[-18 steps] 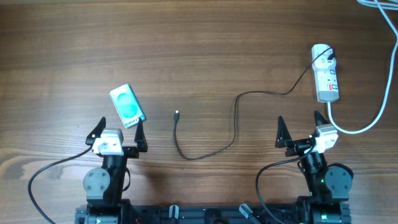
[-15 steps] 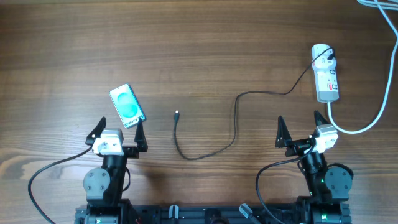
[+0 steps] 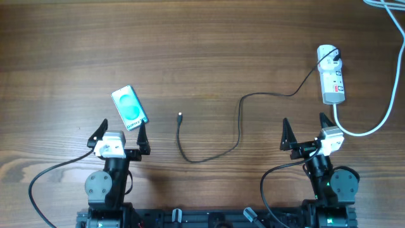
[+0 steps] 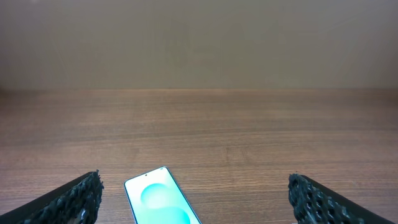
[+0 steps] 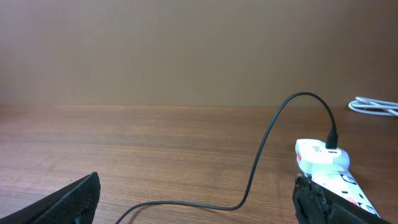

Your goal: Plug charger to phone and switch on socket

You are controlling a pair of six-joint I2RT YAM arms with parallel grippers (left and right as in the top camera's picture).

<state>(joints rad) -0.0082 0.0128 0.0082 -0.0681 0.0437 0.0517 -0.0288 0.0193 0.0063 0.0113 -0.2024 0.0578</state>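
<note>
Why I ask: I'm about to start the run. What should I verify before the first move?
1. the left gripper open and empty: ok.
2. the right gripper open and empty: ok.
3. the phone flat, screen up, just ahead of the left gripper: ok.
4. the small tip of the charger free on the table, apart from the phone: ok.
5. the black plug of the charger seated in the socket: ok.
6. switch position on the socket: cannot tell.
</note>
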